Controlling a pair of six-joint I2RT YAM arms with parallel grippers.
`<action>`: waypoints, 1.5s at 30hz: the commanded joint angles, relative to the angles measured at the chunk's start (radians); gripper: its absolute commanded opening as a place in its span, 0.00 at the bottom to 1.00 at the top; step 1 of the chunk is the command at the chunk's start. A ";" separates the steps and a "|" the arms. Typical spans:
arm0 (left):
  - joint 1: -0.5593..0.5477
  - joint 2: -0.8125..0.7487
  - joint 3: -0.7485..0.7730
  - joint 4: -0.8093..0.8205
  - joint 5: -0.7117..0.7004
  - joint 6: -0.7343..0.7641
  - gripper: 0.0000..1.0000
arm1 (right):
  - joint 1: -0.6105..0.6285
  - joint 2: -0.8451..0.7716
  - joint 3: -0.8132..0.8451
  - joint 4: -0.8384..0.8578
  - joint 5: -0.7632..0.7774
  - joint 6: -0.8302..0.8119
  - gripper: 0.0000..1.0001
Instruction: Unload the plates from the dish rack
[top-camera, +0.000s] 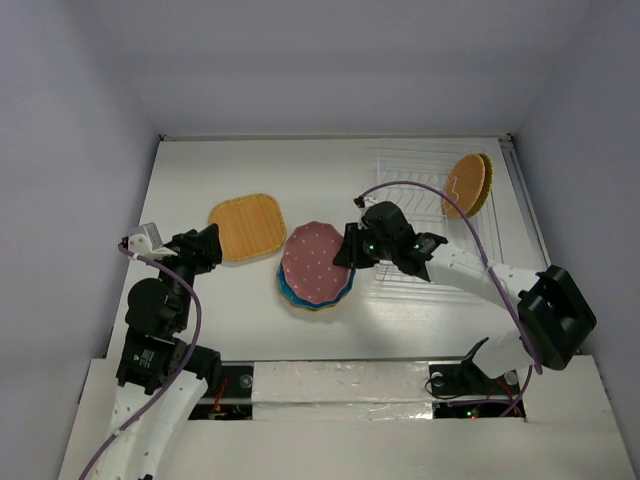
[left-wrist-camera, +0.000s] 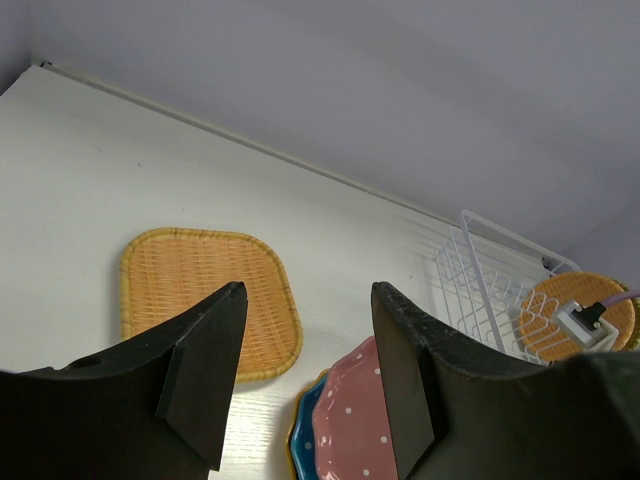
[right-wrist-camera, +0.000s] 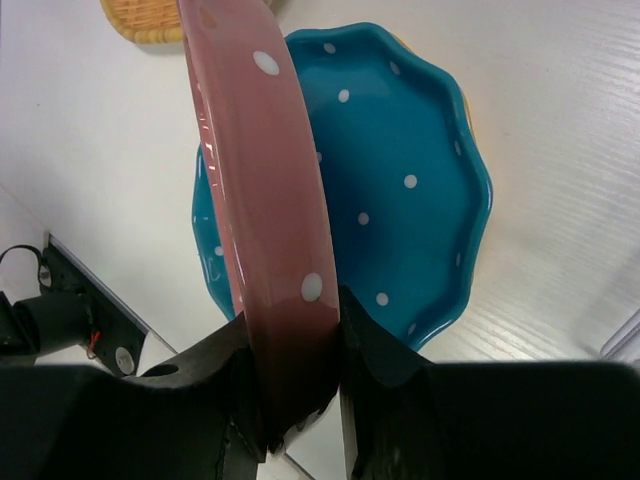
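Note:
My right gripper is shut on the rim of a pink white-dotted plate. The plate is tilted just above a teal dotted plate that lies on the table with a yellow rim showing under it. An orange woven plate lies flat to the left. Two orange plates stand upright in the dish rack at the back right. My left gripper hovers open and empty beside the woven plate.
The white table ends at a back wall and side walls. A purple cable runs along the right arm over the rack. Both arm bases sit at the near edge.

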 joint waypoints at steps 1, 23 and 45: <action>-0.006 0.010 -0.007 0.037 0.003 0.000 0.49 | 0.025 -0.019 0.007 0.132 -0.016 0.004 0.35; -0.006 -0.002 -0.005 0.029 0.003 -0.010 0.50 | 0.245 0.046 0.169 -0.299 0.432 -0.052 1.00; -0.006 -0.051 -0.005 0.031 0.003 -0.003 0.49 | -0.285 -0.103 0.338 -0.335 1.074 -0.190 0.14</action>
